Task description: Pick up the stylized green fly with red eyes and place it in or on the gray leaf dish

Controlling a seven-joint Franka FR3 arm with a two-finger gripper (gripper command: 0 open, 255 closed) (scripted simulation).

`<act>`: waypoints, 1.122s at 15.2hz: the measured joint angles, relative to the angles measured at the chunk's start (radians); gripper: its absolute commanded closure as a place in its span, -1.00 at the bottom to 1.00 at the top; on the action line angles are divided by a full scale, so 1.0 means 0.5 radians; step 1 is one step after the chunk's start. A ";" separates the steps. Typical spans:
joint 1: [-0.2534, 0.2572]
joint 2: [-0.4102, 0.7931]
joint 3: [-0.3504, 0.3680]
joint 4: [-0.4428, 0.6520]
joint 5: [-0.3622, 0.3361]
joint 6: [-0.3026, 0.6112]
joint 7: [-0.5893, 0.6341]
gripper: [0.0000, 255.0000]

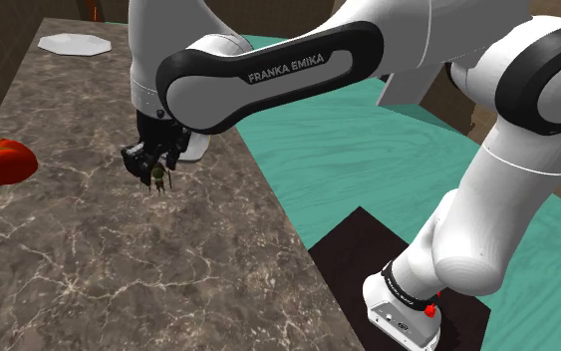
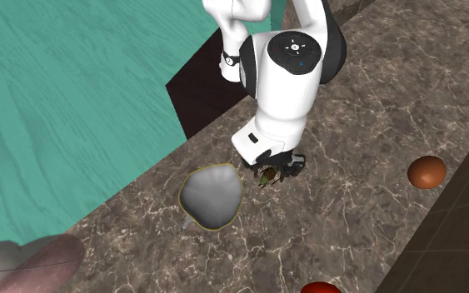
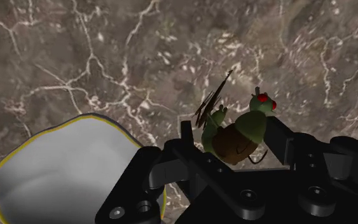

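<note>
You see the marble counter [image 1: 119,269] under the white arm [image 1: 268,70]. The gray leaf dish [image 2: 212,198] with its yellow rim sits just beside the gripper [image 1: 154,162], whose jaws clasp the green fly [image 3: 241,130] between them.

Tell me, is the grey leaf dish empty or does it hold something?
Empty: the dish shows a bare grey inside, and the fly sits clasped between the black fingers, outside its rim.
</note>
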State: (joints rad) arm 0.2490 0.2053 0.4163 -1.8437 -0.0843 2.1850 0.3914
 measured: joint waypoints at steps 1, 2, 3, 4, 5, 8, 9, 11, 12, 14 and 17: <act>0.000 -0.001 0.000 0.001 0.000 0.000 0.000 1.00; 0.000 0.000 0.000 0.000 0.000 0.000 0.000 1.00; 0.000 0.000 0.000 0.000 0.000 0.000 0.000 1.00; 0.000 -0.001 0.000 0.000 0.000 0.000 0.000 1.00; 0.000 -0.001 0.000 0.000 0.000 0.000 0.000 1.00; 0.000 -0.001 0.000 0.000 0.000 0.000 0.000 1.00; 0.000 0.000 0.000 0.000 0.000 0.000 0.000 1.00; -0.002 -0.015 0.002 0.017 0.009 -0.031 -0.005 1.00; -0.003 -0.022 0.003 0.031 0.012 -0.050 -0.008 1.00; -0.001 -0.027 0.005 0.075 0.016 -0.100 -0.008 1.00; -0.001 -0.042 0.008 0.129 0.024 -0.167 -0.012 1.00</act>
State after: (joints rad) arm 0.2483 0.1841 0.4202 -1.7791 -0.0721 2.1015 0.3853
